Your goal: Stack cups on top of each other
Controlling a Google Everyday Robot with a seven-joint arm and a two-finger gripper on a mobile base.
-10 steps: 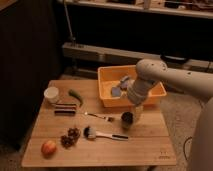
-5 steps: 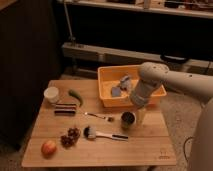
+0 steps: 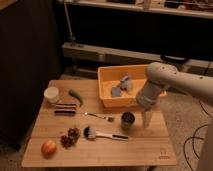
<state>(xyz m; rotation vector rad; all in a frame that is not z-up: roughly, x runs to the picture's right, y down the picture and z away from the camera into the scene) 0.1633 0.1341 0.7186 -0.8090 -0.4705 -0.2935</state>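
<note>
A dark grey-black cup [image 3: 128, 120] stands upright on the wooden table [image 3: 140, 150], just in front of the yellow bin. My gripper [image 3: 146, 119] points down right beside this cup, on its right, well above the right part of the table. At the gripper's tip there is a pale shape, and I cannot tell whether it is a cup or part of the gripper. The white arm [image 3: 165, 80] reaches in from the right, over the bin's front right corner.
The yellow bin [image 3: 107, 75] at the back holds blue-grey items. A white round container [image 3: 51, 94], a green pepper [image 3: 75, 96] and a dark bar [image 3: 65, 109] lie at the left. A fork [image 3: 97, 116], a brush [image 3: 102, 134], grapes [image 3: 70, 137] and an apple [image 3: 48, 148] lie toward the front.
The gripper has moved from above the dark cup to its right side. The dark cup has stayed in place.
</note>
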